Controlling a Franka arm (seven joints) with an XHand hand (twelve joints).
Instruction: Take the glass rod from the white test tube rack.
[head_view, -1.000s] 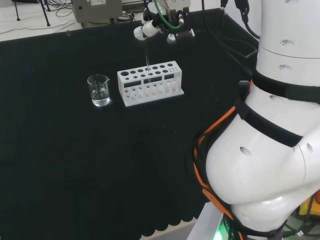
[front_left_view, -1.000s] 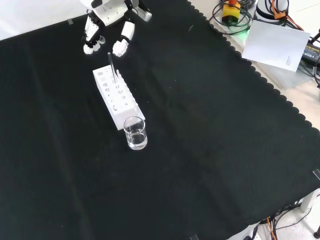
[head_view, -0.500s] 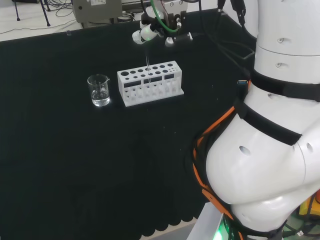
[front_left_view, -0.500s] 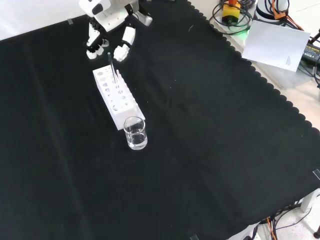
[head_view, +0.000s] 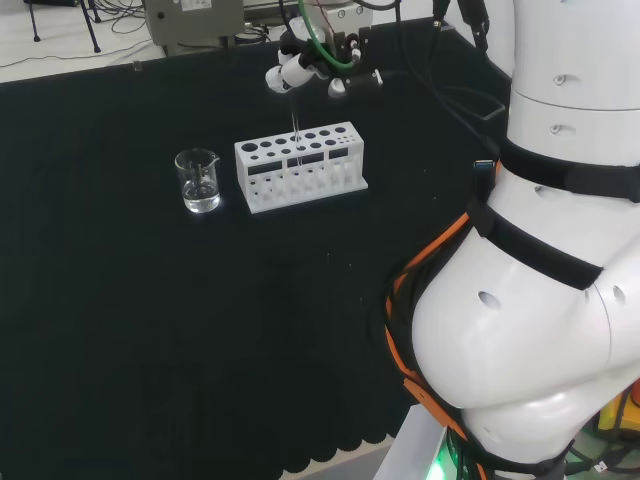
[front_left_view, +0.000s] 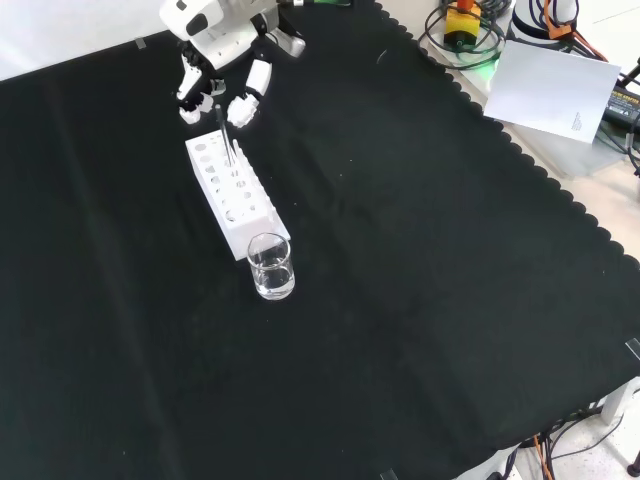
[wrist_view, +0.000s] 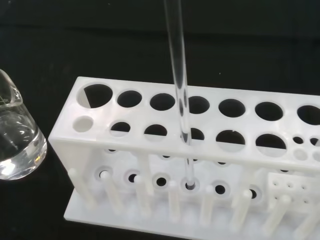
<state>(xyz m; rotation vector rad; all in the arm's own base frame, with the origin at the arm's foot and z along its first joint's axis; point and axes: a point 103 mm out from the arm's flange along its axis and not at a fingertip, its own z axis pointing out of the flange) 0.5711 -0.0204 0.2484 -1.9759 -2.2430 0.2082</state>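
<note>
The white test tube rack (head_view: 300, 166) is my landmark: it sits on the black tabletop (head_view: 150, 320), and everything else I place against it. The glass rod (wrist_view: 181, 105) stands upright in one of the rack's holes, roughly mid-length along the rack; in the wrist view it passes down through the top plate and its lower end rests in a socket of the base plate. Its upper part rises well above the rack's top.

My robot hand (front_left_view: 222, 60) hovers above and just beyond the rack's far end in the front view, over the top of the rod. In the head view my robot hand (head_view: 312, 62) sits above the rack, a little behind it. My fingertips (front_left_view: 245, 108) point down toward the rod's upper end, with white tips either side of it. I cannot tell from these views whether they are touching the rod or gripping it, so I cannot say whether my hold is closed on it.

A small clear beaker (head_view: 198, 180) with a little clear liquid in it stands just beside the rack's end, on the left of the rack in the head view and nearer than the rack in the front view, close to it but apart.
</note>
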